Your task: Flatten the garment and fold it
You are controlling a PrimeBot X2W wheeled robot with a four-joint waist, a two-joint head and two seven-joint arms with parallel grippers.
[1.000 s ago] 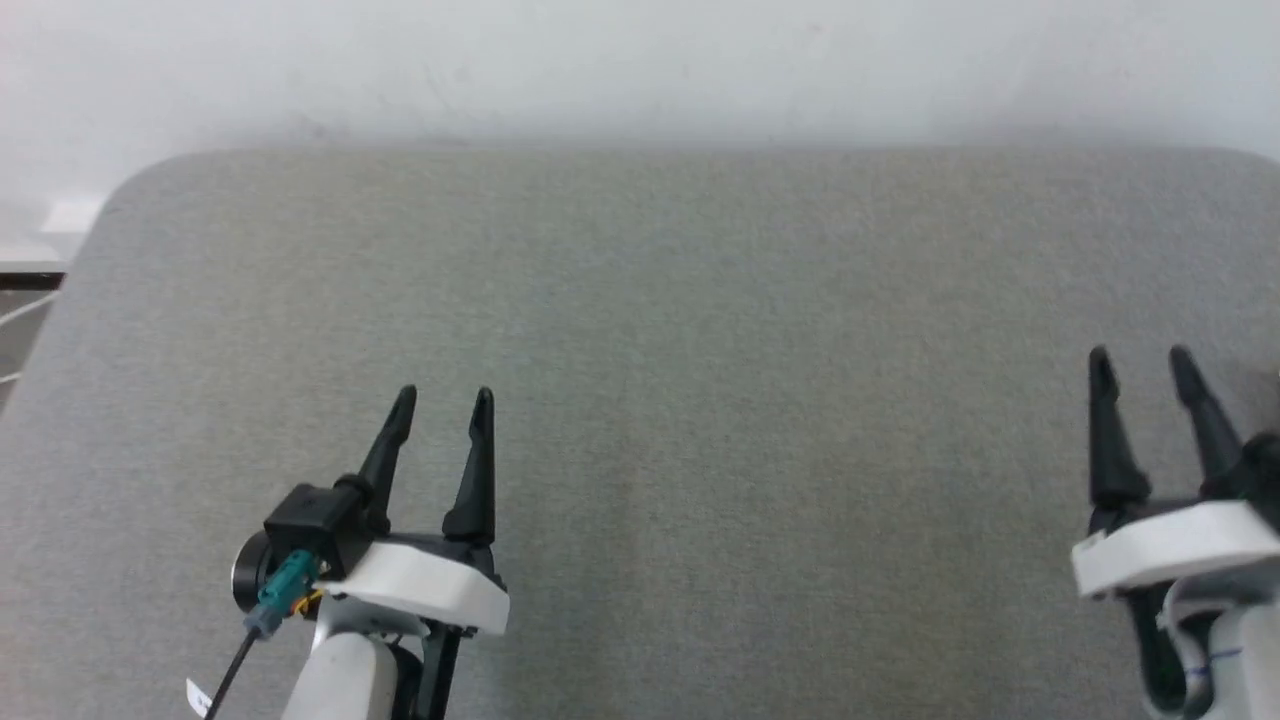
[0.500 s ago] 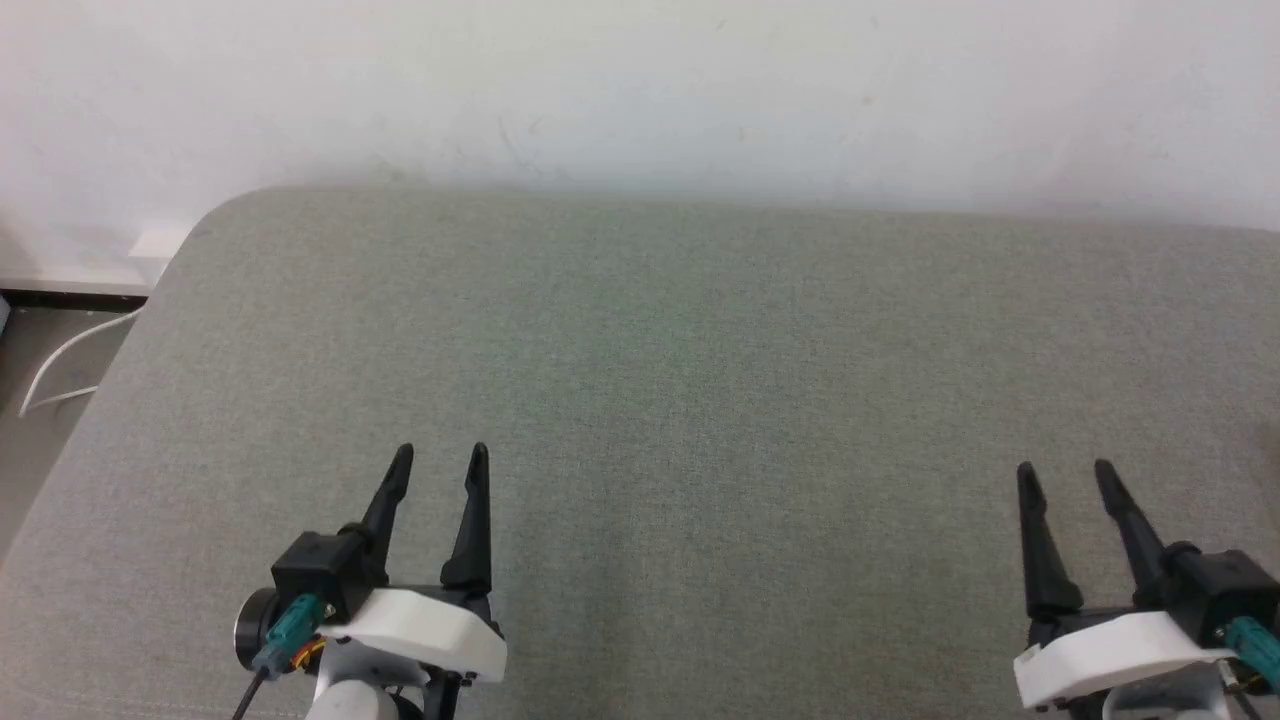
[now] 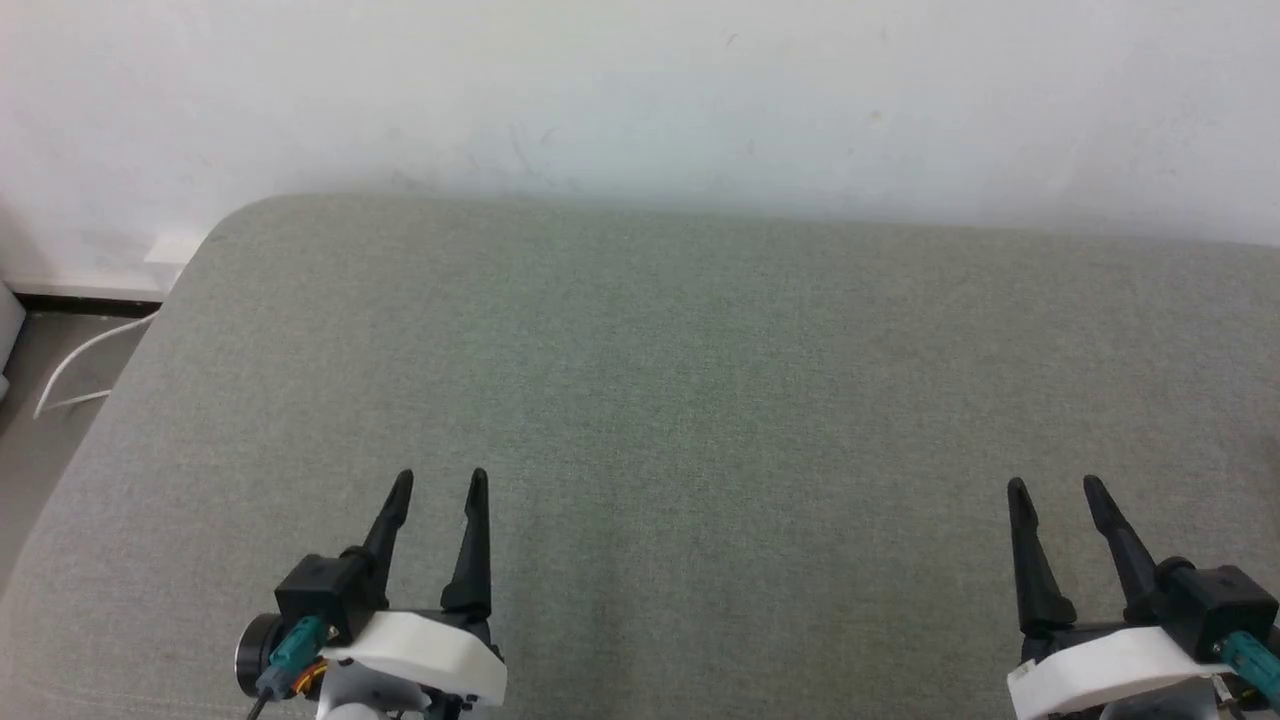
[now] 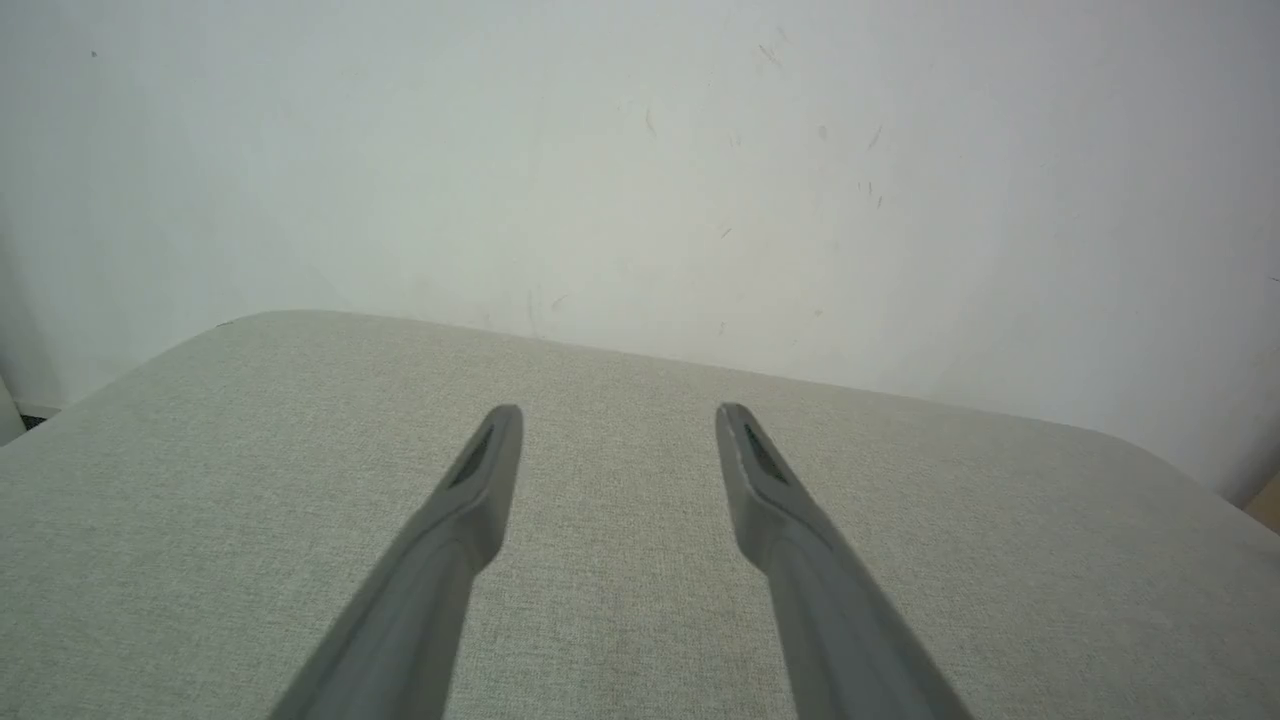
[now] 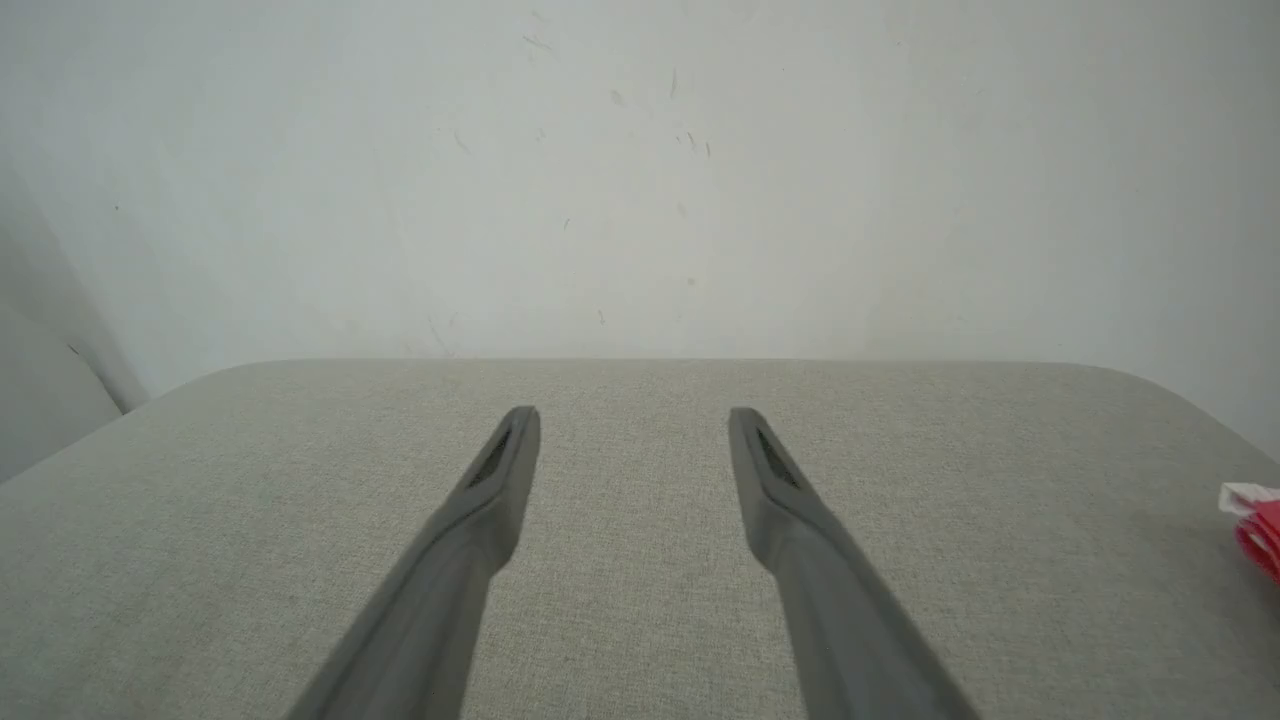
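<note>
At the far left of the head view we see a strip of floor (image 3: 40, 400) with a thin white cable (image 3: 80, 360) curling across it, just beside the rounded left corner of the desk (image 3: 650, 400). The desk is covered in grey woven cloth and runs back to a scuffed white wall (image 3: 640, 90). Over the near left part of the desk we find our left jaws. Their two dark fingers (image 3: 472, 540) point away from us toward the wall, spread well apart and with nothing between them. The left wrist view agrees: the fingers (image 4: 465, 520) stand wide, and in the gap we see grey cloth below and the wall beyond. Moving right across the middle of the desk we come to our right jaws over the near right part. They are also fully parted, and their fingers (image 3: 1030, 570) hold nothing. In the right wrist view these fingers (image 5: 480, 520) stand equally wide above the cloth. At the right border of that view lies the garment (image 5: 1262, 535), on the desk near its right end and well apart from the fingers. We can see a small piece of red fabric with a white bit at its top; the border cuts off the rest.
</note>
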